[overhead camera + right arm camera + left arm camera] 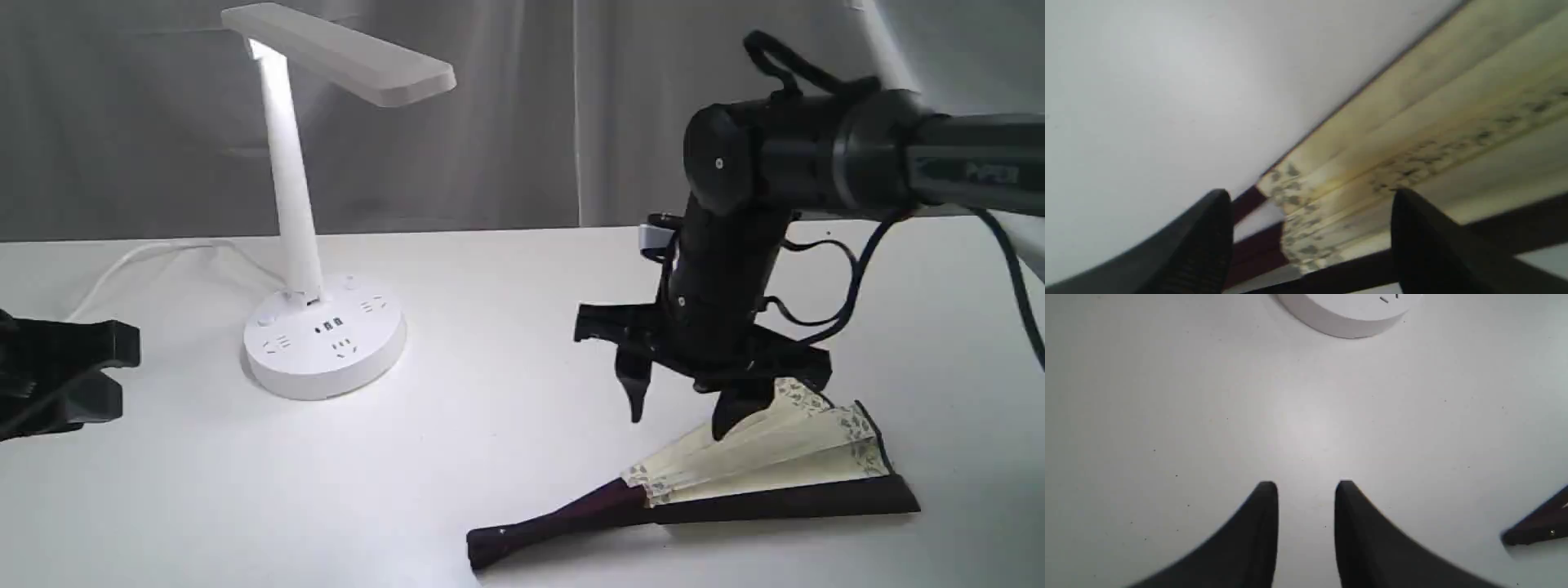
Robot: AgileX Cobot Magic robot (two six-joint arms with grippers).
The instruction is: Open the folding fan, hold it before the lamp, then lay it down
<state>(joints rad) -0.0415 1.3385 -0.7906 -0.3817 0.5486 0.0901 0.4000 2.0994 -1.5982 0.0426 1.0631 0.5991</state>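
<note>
A: The folding fan (718,478) lies half-spread on the tabletop (457,457), well apart from the lamp (325,343); the right claw (679,423) hangs spread over its pleats (775,445)
B: Closing on paper, not a guard (784,502), could crease it; left claw (1306,488), parted, holds nothing
</note>
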